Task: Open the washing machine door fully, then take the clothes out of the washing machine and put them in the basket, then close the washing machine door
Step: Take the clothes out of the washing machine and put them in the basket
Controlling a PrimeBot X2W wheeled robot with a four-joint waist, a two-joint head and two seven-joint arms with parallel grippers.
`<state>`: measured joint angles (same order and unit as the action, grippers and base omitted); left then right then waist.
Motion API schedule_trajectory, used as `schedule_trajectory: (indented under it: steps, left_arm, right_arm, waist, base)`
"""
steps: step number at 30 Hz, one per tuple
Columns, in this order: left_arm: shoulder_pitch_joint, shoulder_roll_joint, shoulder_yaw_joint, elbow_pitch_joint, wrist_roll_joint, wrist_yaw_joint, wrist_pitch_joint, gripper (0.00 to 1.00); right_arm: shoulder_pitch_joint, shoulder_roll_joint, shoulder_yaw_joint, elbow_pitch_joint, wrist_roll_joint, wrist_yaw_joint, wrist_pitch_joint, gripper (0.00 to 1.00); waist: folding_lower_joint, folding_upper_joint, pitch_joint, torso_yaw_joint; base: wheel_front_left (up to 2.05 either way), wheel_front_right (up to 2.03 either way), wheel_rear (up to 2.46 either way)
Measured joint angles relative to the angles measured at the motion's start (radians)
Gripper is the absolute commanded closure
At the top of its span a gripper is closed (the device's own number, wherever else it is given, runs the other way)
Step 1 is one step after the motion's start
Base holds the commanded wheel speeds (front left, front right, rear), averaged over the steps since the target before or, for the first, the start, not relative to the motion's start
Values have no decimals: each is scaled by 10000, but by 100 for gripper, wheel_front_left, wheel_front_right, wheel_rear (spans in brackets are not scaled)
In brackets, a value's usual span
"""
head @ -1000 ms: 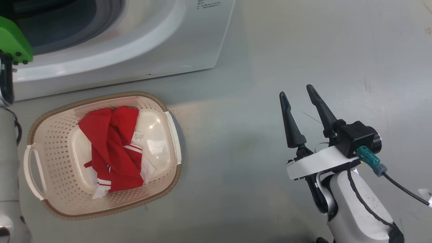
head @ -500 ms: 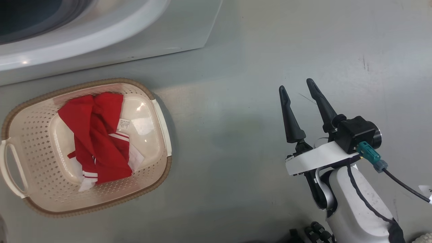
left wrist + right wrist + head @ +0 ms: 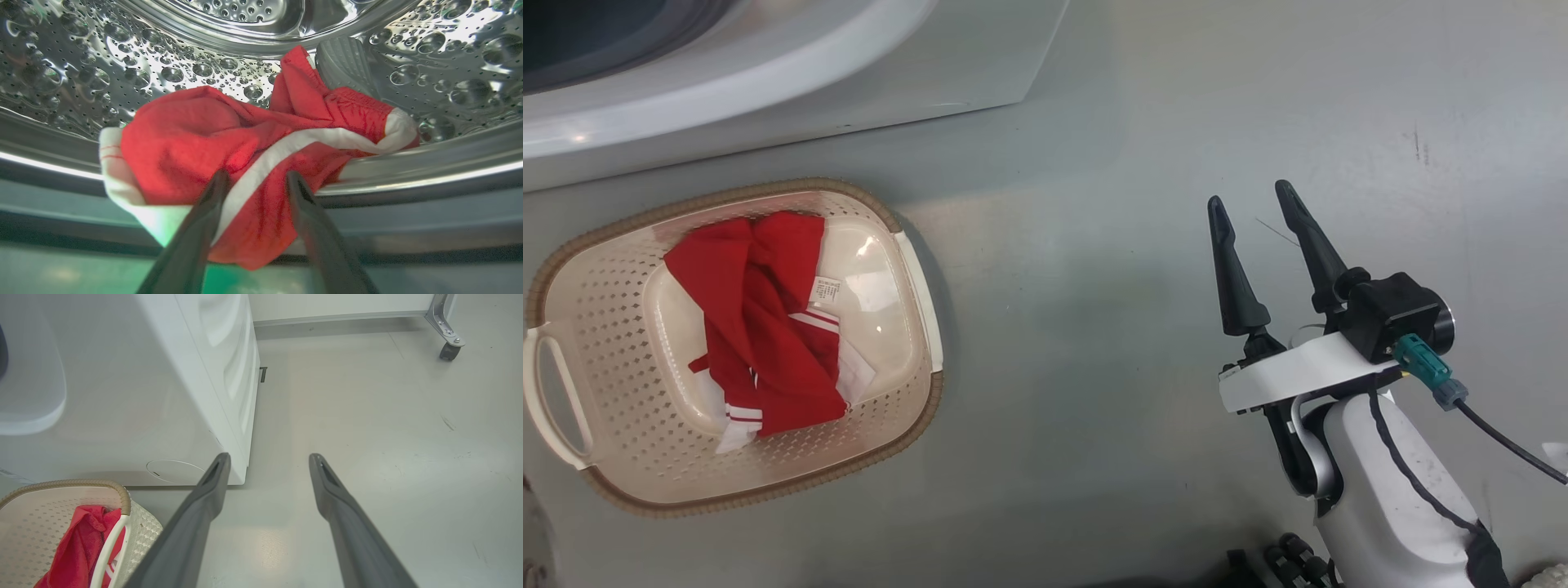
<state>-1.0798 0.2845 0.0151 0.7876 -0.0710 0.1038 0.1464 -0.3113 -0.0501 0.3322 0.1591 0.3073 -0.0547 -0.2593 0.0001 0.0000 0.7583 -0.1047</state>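
Reaching into the washing machine (image 3: 81, 61), the left tool (image 3: 257, 175) stood spread over the clothes (image 3: 184, 139); it probably needed to pinch them next.

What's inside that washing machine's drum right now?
A red garment with white trim lies at the steel drum front lip, partly hanging over it. The open left pincer points at it. Whatever lies beneath the cloth is covered.

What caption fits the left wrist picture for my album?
Open left gripper poised at red clothes draped over the drum lip.
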Motion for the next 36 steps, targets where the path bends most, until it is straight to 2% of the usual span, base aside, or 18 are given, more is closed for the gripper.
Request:
schedule_trajectory:
  steps: [1, 9, 15, 26, 36]
  left_arm:
    - [-3, -90, -6, 58, 0, 17, -86, 100]
    - [17, -512, -61, 757, -4, 52, -470, 100]
    - [160, -1068, -203, 1022, -182, 36, -1066, 100]
    - [785, -2199, -67, 1469, -1076, -828, -2535, 100]
    - [1812, -2410, 215, 2033, -1659, -1444, -3609, 100]
  right_arm:
    - [-31, -4, -21, 17, -2, 0, 0, 0]
    - [-142, -6, -107, 207, -35, 4, 0, 0]
    - [-142, -6, -201, 364, -59, 21, 0, 0]
    - [-78, -13, -466, 711, -59, 125, 0, 0]
    - [343, -15, -692, 1154, -61, 345, 0, 0]
  waist:
    - [0, 0, -17, 28]
    - [0, 0, -364, 223]
    - [0, 0, -753, 366]
    - [0, 0, -1646, 709]
    - [0, 0, -2681, 1094]
  base:
    - [0, 0, 0]
    - [0, 0, 0]
    - [0, 0, 0]
    - [0, 0, 0]
    - [0, 0, 0]
